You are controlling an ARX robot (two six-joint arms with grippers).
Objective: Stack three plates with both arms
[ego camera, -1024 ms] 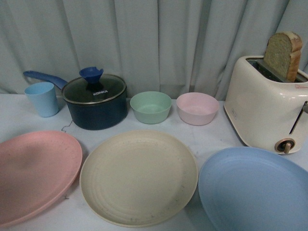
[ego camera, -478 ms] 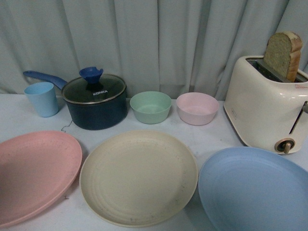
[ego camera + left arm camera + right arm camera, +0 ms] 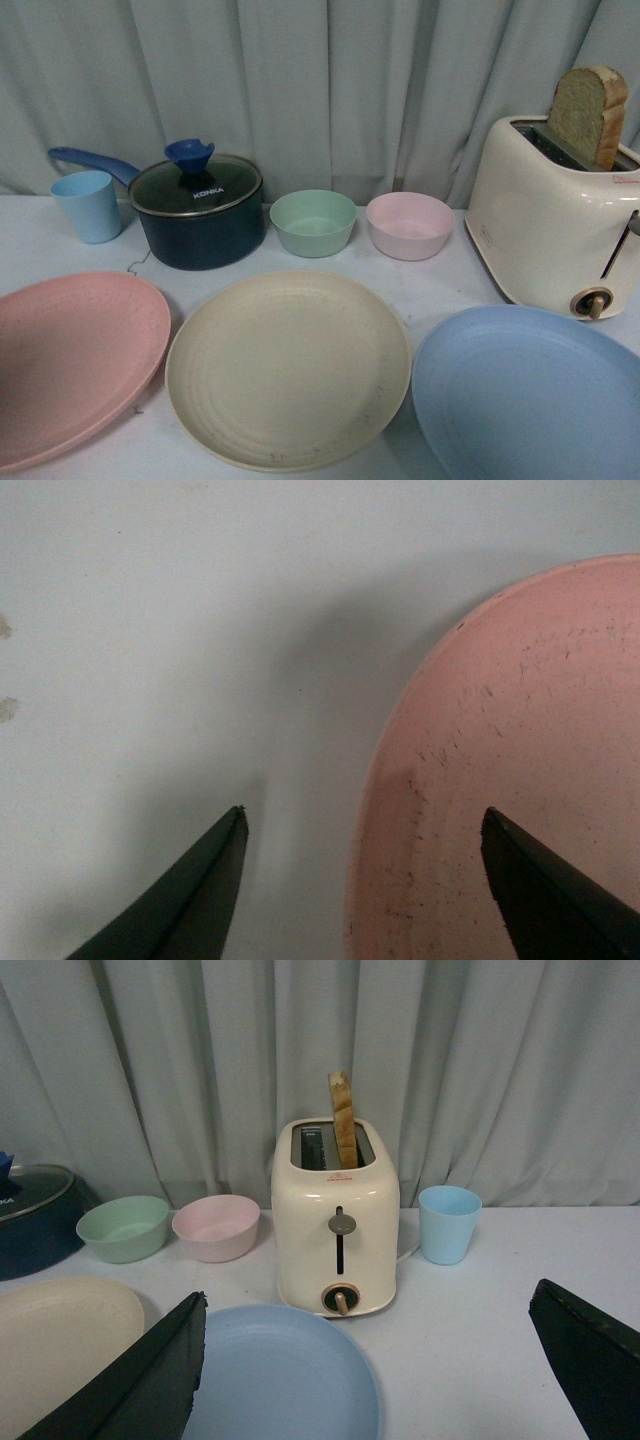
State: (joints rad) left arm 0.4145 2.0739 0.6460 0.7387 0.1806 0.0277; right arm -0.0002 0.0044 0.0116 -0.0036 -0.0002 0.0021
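Bare table [image 3: 130, 610] lies open beside the rim of the pink plate [image 3: 520, 760]. A saucepan [image 3: 200, 215], green bowl [image 3: 313, 222], pink bowl [image 3: 410, 225] and toaster [image 3: 550, 225] wall off the back.

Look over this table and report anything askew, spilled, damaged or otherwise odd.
Nothing is spilled, tipped or broken. Only small blemishes: dark specks dot the pink plate, and two faint brownish marks stain the table nearby. The cream plate and blue plate lie flat.

Before a grey curtain [image 3: 320, 90], a white table [image 3: 440, 285] carries a light blue cup [image 3: 88, 206], a lidded dark blue saucepan [image 3: 200, 230], a green bowl [image 3: 313, 222] and a pink bowl [image 3: 410, 225] in a row. A cream toaster [image 3: 550, 240] holds a bread slice [image 3: 588, 115], with a second blue cup [image 3: 449, 1224] near it.
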